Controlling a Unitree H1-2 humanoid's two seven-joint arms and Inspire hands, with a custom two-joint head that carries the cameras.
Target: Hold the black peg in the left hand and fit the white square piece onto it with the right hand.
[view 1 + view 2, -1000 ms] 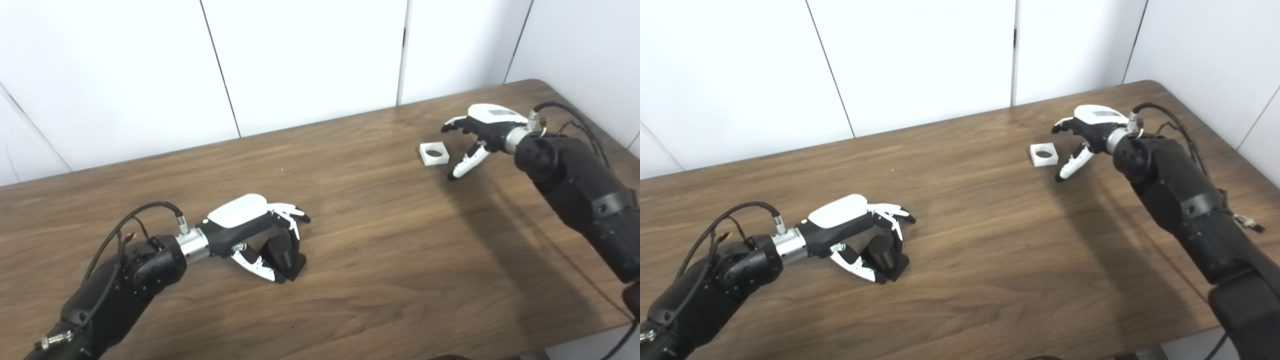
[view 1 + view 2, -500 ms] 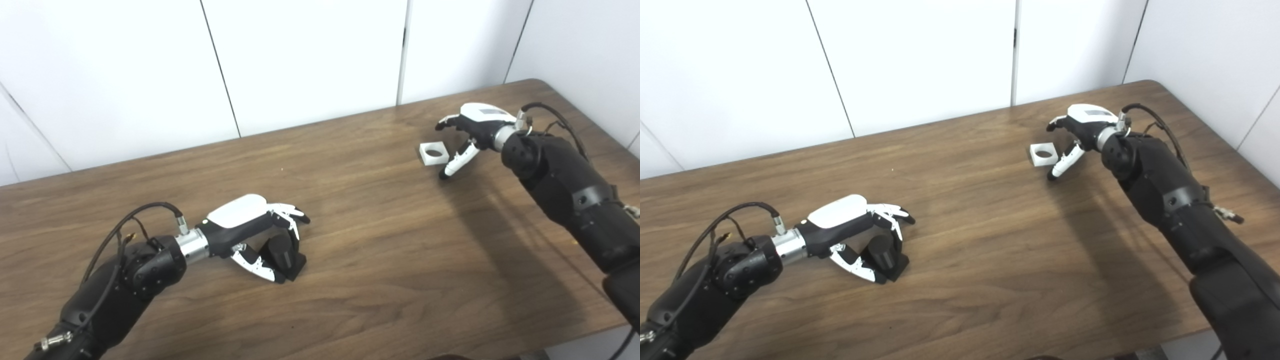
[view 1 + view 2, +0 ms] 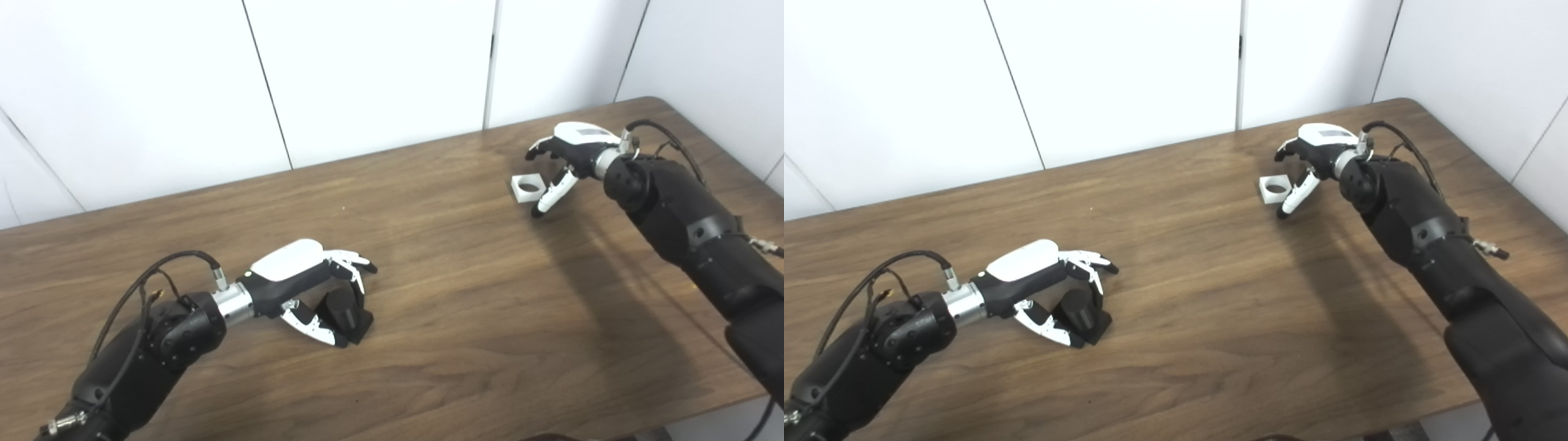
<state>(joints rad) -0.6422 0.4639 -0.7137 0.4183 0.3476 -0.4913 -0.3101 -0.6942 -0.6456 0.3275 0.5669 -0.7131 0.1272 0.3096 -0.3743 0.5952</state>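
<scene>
White square piece point(image 3: 528, 187) lies flat on the wooden table point(image 3: 465, 294) in the upper right of the frame, hole upward. Over the last second the right hand point(image 3: 566, 156) has advanced leftward toward it: earlier the thumb stood clear of the piece, now its tip sits just beside the lower right corner, fingers arched above the far side. The hand is spread, holding nothing. Judgement: approach near complete, grasp not yet made. At lower left, unchanged, the left hand point(image 3: 309, 285) is curled around the black peg point(image 3: 344, 312), which rests on the table; whether it grips firmly cannot be told.
</scene>
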